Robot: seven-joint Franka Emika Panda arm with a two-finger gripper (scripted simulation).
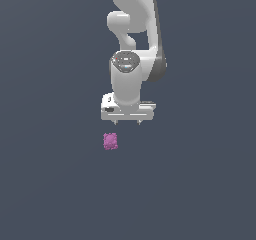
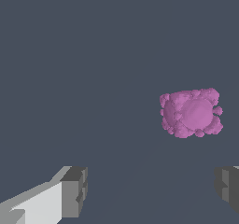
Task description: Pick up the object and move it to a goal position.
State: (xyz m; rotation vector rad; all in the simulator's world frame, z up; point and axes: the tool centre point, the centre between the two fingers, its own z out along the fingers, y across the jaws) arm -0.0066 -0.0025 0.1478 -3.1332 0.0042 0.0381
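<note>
Exterior view: my gripper (image 1: 128, 121) points downward, jaws spread wide and holding nothing. The magenta object (image 1: 110, 141) sits apart from it, toward the exterior view's left of its centre. Wrist view: I see the object (image 2: 191, 113) beyond both grey fingertips (image 2: 74, 192), apparently outside their gap.

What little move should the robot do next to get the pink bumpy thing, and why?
Probably slide the tool sideways toward the exterior view's left until it sits over the pink blob, then lower it. The fingers are spread open with nothing between them, and in the wrist view the blob lies off to one side of the gap.
</note>
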